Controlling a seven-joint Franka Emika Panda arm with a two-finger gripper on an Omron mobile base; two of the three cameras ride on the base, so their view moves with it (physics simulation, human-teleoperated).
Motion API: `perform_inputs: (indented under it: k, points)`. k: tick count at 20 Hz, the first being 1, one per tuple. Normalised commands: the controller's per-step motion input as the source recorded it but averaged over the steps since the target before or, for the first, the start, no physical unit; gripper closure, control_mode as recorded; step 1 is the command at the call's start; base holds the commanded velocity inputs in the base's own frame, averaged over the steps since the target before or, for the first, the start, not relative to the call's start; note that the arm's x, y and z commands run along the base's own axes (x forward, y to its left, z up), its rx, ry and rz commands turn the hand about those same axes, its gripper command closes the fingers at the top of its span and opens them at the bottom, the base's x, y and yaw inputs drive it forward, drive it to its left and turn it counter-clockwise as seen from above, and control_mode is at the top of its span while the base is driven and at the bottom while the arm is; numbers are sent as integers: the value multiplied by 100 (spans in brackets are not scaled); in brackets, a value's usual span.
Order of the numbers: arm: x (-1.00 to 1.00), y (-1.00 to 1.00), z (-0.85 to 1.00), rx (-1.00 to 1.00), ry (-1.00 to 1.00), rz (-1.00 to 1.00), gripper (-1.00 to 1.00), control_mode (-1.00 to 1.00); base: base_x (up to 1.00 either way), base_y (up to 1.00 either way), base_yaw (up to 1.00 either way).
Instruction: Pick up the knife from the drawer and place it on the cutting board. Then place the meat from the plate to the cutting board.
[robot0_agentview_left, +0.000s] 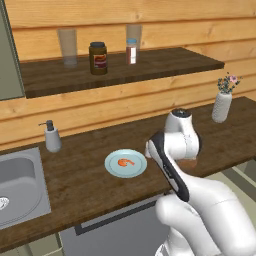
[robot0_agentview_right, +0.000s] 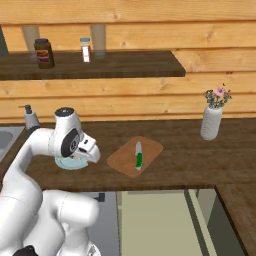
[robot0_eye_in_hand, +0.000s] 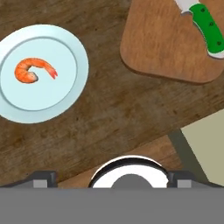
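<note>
The knife (robot0_agentview_right: 138, 156) lies on the reddish-brown cutting board (robot0_agentview_right: 122, 159), its green handle (robot0_eye_in_hand: 209, 27) towards the counter's front edge. Left of the board (robot0_eye_in_hand: 166, 43) sits the light blue plate (robot0_eye_in_hand: 65, 94) with the orange curled meat (robot0_eye_in_hand: 31, 70) on it; from the left base the meat (robot0_agentview_left: 126, 162) shows at the middle of the plate (robot0_agentview_left: 114, 169). My gripper (robot0_eye_in_hand: 113, 178) hangs above the bare counter between plate and board, open, its tips wide apart with nothing between them. The drawer (robot0_agentview_right: 160, 220) stands pulled out below the counter.
A sink (robot0_agentview_left: 20, 182) and soap dispenser (robot0_agentview_left: 52, 136) are at the left. A white vase with flowers (robot0_agentview_right: 210, 122) stands at the right. The wall shelf (robot0_agentview_left: 150, 65) carries a jar (robot0_agentview_left: 98, 58), a bottle and glasses. My own arm hides the board from the left base.
</note>
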Motion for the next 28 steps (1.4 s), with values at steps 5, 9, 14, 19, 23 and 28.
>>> perform_inputs:
  k: [5,9,14,19,23,28]
  points:
    - [0,78,5,0,0,0,-100,-100,0,0,0]
    - [9,46,1,0,0,0,-100,-100,0,0,0]
    - [16,11,1,1,0,0,-100,-100,0,0,0]
    - [28,3,0,3,0,0,-100,-100,0,0,0]
    - [24,26,0,0,0,1,-100,-100,0,0,0]
    - [27,27,-1,-10,6,7,-100,-100,0,0,0]
